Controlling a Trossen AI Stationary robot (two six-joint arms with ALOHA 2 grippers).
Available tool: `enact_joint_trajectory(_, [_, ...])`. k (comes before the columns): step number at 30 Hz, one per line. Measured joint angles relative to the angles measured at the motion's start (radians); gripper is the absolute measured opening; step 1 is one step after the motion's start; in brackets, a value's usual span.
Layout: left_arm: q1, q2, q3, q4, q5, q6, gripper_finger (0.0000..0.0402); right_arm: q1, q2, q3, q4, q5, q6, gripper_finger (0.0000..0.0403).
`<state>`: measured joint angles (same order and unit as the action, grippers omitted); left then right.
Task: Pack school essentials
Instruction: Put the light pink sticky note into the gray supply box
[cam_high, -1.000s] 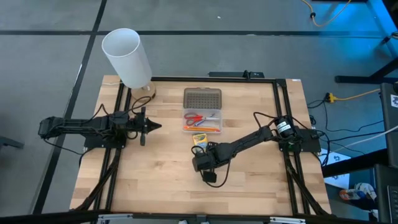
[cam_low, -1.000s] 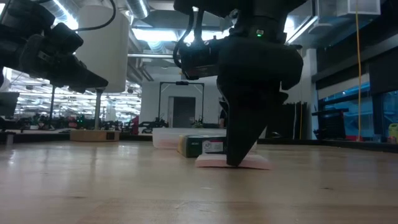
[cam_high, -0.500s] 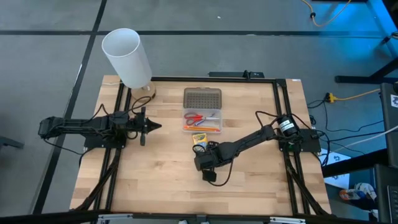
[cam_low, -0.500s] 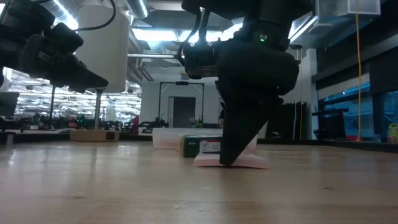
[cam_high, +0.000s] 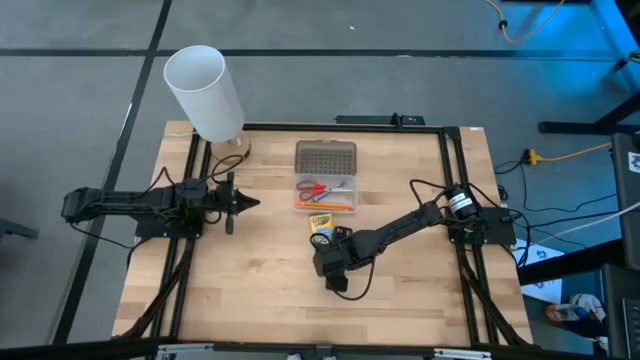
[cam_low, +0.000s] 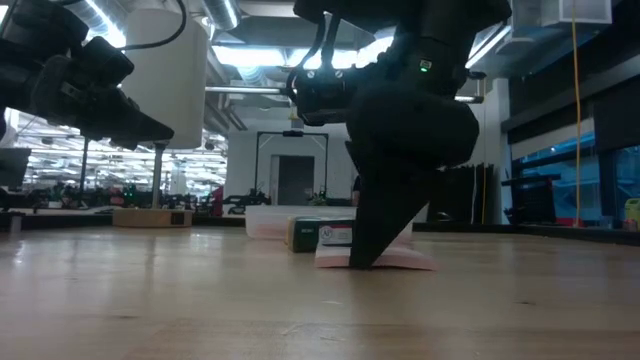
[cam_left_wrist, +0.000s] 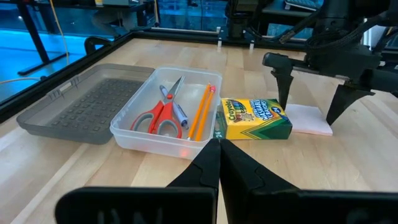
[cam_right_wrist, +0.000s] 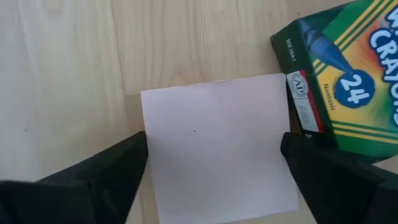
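Right gripper (cam_high: 335, 268) is edging down and slightly sideways over the pale pink sticky-note pad (cam_high: 336, 262), fingers spread to either side of it

High view: the left gripper (cam_high: 243, 203), fingers pressed together, is waiting well apart; low view: the pad is lying flat on the worktop (cam_low: 200, 300), just beside the crayon box (cam_low: 322, 235); left wrist view: scissors (cam_left_wrist: 159, 114), pencil (cam_left_wrist: 202, 112) and pen (cam_left_wrist: 173, 108) are sitting in the clear case (cam_left_wrist: 163, 135); right wrist view: light, thin and flexing, the pad is wanting a pinch across opposite edges

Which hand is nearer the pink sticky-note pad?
Right. The right hand straddles the sticky-note pad, one open finger on each side. The left hand is shut, hovering far off over the table's left side.
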<state>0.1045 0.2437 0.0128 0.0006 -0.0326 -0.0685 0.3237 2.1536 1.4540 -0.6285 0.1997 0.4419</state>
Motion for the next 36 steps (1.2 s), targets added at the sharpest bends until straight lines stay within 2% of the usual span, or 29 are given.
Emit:
enact_joint_trajectory(22, [0.0, 0.0, 0.0, 0.0, 0.0, 0.0, 0.0, 0.0, 0.002, 0.003, -0.013, 0.056, 0.004, 0.016])
enact_joint_trajectory(32, [0.0, 0.0, 0.0, 0.0, 0.0, 0.0, 0.0, 0.029, 0.018, 0.201, -0.238, 0.031, 0.021, 0.0043])
enact_joint_trajectory(36, [0.0, 0.0, 0.0, 0.0, 0.0, 0.0, 0.0, 0.029, 0.018, 0.29, -0.321, 0.033, -0.01, 0.0042])
